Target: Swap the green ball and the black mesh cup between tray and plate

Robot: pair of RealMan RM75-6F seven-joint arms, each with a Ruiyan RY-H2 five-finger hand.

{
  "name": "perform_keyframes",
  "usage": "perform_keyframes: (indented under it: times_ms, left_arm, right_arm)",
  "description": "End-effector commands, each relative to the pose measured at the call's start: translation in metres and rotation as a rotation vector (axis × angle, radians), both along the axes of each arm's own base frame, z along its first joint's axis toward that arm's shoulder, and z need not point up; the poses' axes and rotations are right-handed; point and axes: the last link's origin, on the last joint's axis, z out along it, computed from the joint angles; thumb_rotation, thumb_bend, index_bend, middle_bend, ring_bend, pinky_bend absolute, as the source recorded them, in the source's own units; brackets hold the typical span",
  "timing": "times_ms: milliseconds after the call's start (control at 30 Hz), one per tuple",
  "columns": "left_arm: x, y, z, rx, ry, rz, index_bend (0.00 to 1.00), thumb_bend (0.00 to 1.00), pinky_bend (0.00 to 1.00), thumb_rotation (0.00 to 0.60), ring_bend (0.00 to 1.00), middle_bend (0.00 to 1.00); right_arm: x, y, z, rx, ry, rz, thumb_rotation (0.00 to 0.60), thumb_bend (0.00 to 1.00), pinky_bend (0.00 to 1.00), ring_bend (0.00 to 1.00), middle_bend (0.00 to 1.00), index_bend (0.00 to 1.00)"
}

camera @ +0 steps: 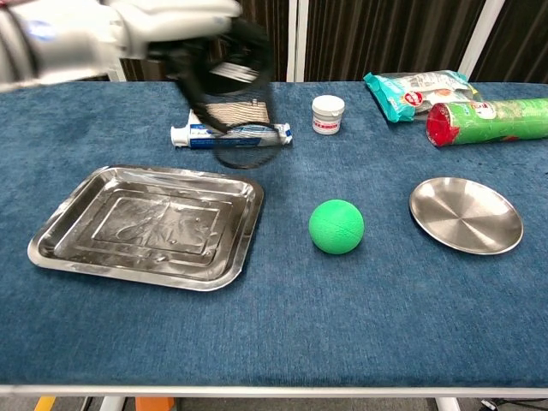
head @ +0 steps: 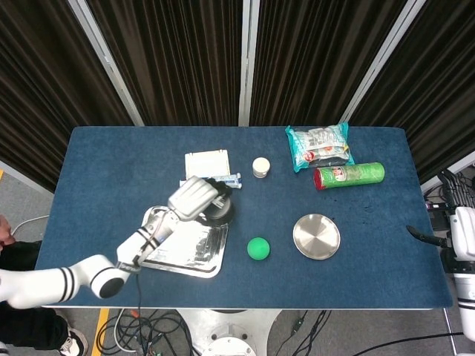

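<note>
Black mesh cup [camera: 229, 103] aloft, tilted, in left hand [head: 194, 197] beside tray [camera: 64, 242].

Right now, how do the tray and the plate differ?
The tray is rectangular with a raised rim; the plate is round and shallow. The tray looks larger than the plate. The tray lies on the left, below the left hand holding the black mesh cup; the plate lies right of the green ball. Both are shiny metal and hold nothing.
</note>
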Motion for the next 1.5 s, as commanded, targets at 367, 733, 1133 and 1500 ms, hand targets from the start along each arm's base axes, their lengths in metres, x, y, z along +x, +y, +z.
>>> perform_keyframes:
  times_ms: [367,733,1133,1500]
  left_arm:
    - [-0.088,-0.052,0.005,0.049,0.064,0.172,0.47,0.19,0.69,0.6,0.41,0.47]
    - [-0.11,-0.058,-0.016,-0.001,0.088,0.215,0.34,0.15,0.62,0.6,0.35,0.38]
    - [-0.102,-0.061,0.008,0.028,0.038,0.189,0.11,0.05,0.31,0.6,0.03,0.08]
    - [-0.127,-0.097,0.075,0.139,0.082,0.323,0.1,0.04,0.3,0.6,0.02,0.07]
  right_arm:
    - [0.007,-0.002,-0.01,0.023,-0.003,0.009,0.6,0.0,0.11,0.0,0.0,0.0]
    - [0.01,-0.004,-0.014,0.043,0.008,0.006,0.6,0.0,0.11,0.0,0.0,0.0]
    - [0.014,-0.005,-0.019,0.073,0.018,0.001,0.6,0.0,0.11,0.0,0.0,0.0]
    - [0.067,-0.025,-0.038,0.193,0.094,0.161,0.6,0.0,0.11,0.0,0.0,0.0]
